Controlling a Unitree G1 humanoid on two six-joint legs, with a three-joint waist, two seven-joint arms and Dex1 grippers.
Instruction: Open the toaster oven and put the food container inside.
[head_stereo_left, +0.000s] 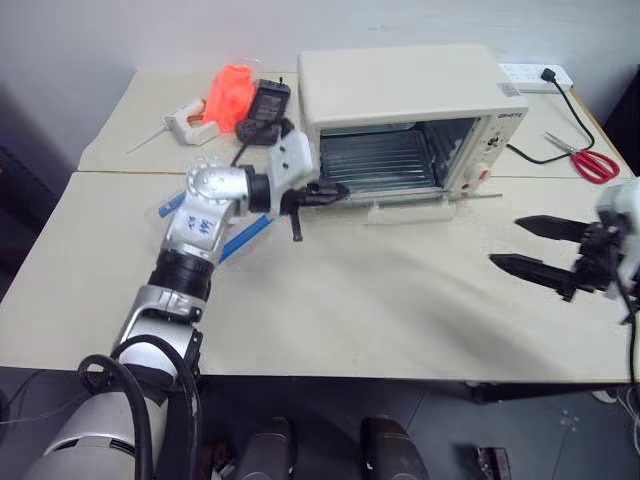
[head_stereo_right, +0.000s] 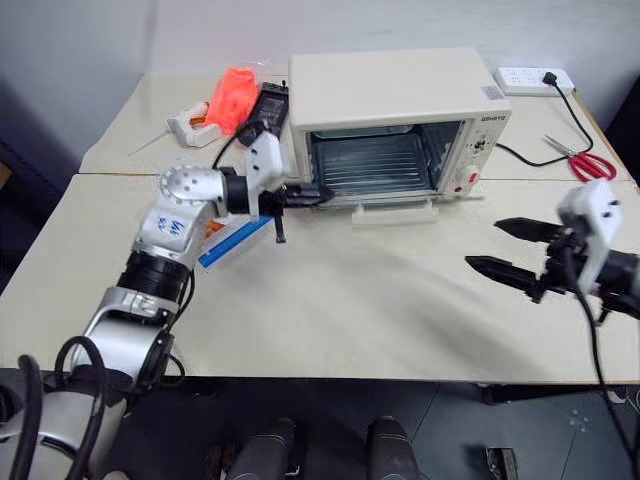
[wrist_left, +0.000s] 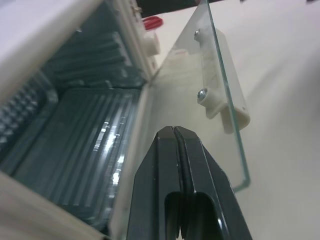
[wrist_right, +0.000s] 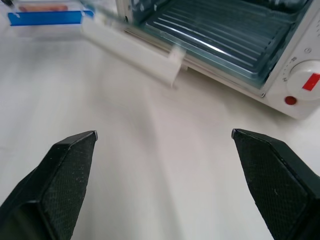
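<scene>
Oven door was only partly open. Left gripper, jaws together, sat at its hinge edge, likely pressing it open. Right gripper, jaws wide apart, hung clear. Food container waited left of oven, behind the left arm.

One toaster oven; one food container; one pair of red scissors; one power strip; one orange bag; two desks; two hands.
</scene>
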